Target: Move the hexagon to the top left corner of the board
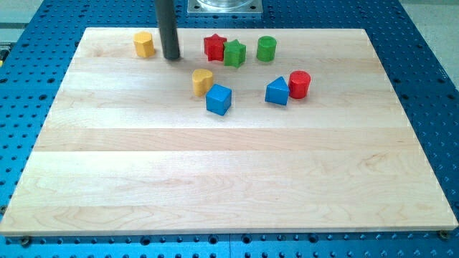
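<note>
Near the view's top left, the yellow hexagon (pixel 144 44) sits on the wooden board (pixel 215 172), just left of my tip (pixel 171 56).
No jaws exist on this rod, so nothing is held; my tip stands close beside the hexagon with a slight gap. Right of it lie a red star (pixel 214 47) touching a green star (pixel 234 53), a green cylinder (pixel 267 49), a yellow heart (pixel 202 82), a blue cube (pixel 219 99), a blue triangle (pixel 277 92) and a red cylinder (pixel 299 84).
</note>
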`<action>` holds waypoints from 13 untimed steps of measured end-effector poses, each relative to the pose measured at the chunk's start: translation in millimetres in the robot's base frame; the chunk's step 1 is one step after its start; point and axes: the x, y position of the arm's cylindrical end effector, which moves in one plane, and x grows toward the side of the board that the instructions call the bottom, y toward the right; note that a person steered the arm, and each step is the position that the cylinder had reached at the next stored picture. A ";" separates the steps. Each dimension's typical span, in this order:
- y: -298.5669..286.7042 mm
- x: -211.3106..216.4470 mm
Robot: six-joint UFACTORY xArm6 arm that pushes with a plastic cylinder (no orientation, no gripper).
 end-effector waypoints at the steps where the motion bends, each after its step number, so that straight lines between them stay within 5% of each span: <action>1: -53.0 36.6; 3: 33.5 25.5; 5: -57.6 -8.2; 9: -12.4 -36.3; 12: -91.5 -51.9; 13: -38.4 -44.5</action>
